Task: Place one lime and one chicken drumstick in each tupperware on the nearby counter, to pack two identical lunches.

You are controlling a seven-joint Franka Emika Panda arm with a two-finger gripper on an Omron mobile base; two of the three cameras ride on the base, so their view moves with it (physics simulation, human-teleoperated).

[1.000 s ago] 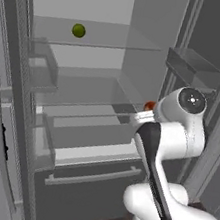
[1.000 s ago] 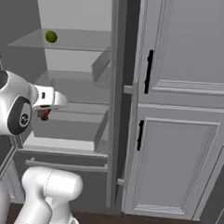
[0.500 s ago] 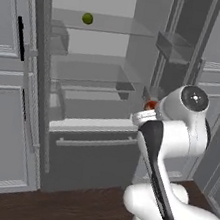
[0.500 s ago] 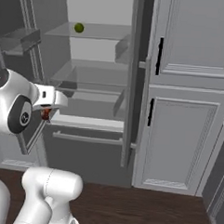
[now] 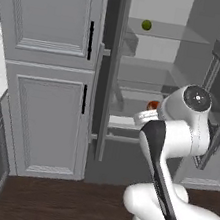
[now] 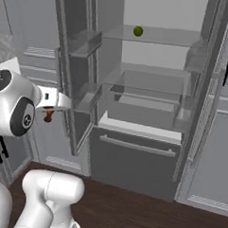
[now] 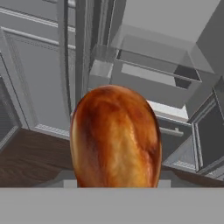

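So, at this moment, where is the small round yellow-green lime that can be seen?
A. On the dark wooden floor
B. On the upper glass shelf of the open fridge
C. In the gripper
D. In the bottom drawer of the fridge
B. The small round yellow-green lime rests on the upper glass shelf of the open fridge, while the gripper holds the reddish-brown chicken drumstick.
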